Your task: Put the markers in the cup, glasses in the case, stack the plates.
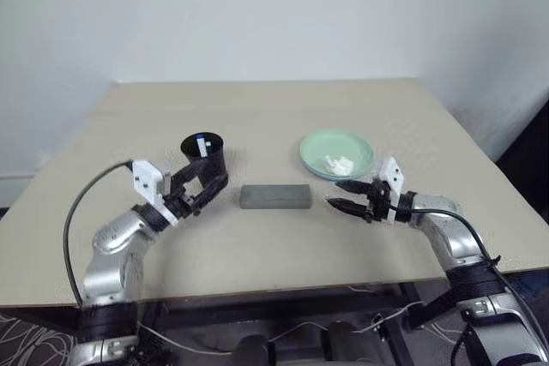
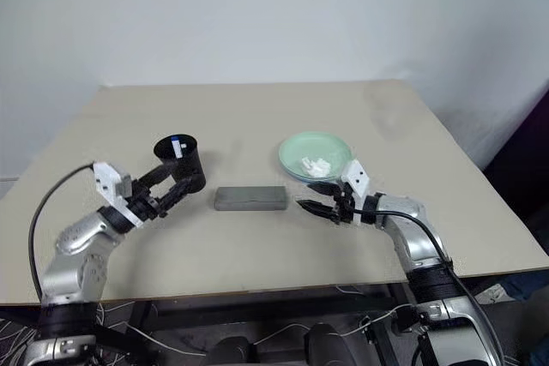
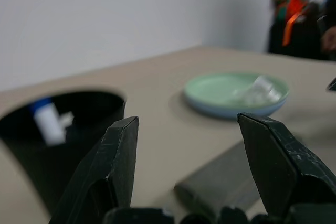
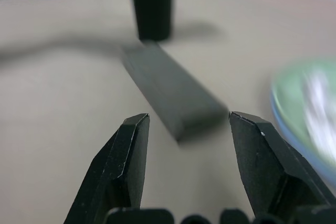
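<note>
With markers in the cup [image 1: 204,157], the case [image 1: 274,197] shut and the mint plate [image 1: 336,153] on the blue one, I judge the sorting finished, so I draw clear without nudging anything. The beige table [image 1: 257,117] meets a white wall. My left gripper [image 1: 208,188] and right gripper [image 1: 337,194] hang apart-fingered, empty.
</note>
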